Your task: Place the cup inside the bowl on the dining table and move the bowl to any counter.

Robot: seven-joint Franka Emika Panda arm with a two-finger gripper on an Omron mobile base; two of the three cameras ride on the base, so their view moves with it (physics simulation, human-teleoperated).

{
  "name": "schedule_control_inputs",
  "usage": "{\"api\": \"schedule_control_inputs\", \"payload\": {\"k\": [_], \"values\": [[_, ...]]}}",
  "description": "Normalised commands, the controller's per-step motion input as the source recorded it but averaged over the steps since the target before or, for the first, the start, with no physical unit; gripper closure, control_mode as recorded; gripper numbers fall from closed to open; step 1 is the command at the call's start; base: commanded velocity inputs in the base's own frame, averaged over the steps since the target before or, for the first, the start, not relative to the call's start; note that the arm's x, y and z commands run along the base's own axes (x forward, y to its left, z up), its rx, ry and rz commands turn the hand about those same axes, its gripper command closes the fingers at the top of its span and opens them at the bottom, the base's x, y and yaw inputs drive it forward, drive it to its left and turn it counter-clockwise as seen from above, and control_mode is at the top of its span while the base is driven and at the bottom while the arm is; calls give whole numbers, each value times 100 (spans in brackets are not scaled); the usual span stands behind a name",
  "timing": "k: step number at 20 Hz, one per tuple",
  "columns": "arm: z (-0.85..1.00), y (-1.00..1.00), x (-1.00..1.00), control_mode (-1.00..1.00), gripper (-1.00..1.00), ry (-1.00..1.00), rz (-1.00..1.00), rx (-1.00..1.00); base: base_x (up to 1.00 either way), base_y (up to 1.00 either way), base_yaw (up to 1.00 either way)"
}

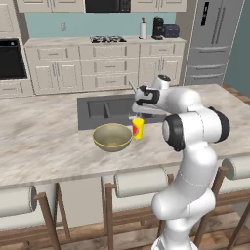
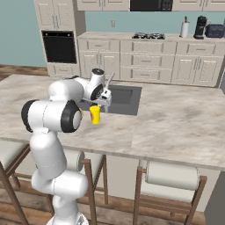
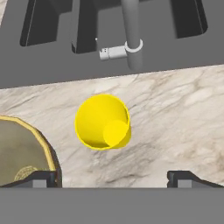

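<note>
Hovering open and empty-handed, end effector (image 3: 111,178) above small yellow cylindrical cup (image 3: 103,122) upright on marbled beige dining table (image 3: 175,113) just beside olive-tan round bowl (image 3: 19,151) — likely light, stiff, slick-walled, best pinched across rim.

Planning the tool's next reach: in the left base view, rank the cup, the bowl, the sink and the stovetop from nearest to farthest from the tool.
1. Cup: directly under the tool, upright on the dining table.
2. Bowl: beside the cup, on its left in this view.
3. Sink: inset behind the bowl; close to the bowl's rank.
4. Stovetop: on the far counter.
</note>
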Motion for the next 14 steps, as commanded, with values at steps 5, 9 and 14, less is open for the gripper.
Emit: {"api": "schedule_control_inputs", "payload": {"k": [5, 9, 14], "values": [[-13, 0, 18, -100, -100, 0, 0, 0, 0, 0, 0], [-16, 0, 1, -100, -100, 0, 0, 0, 0, 0, 0], [-22, 0, 0, -100, -100, 0, 0, 0, 0, 0, 0]]}}
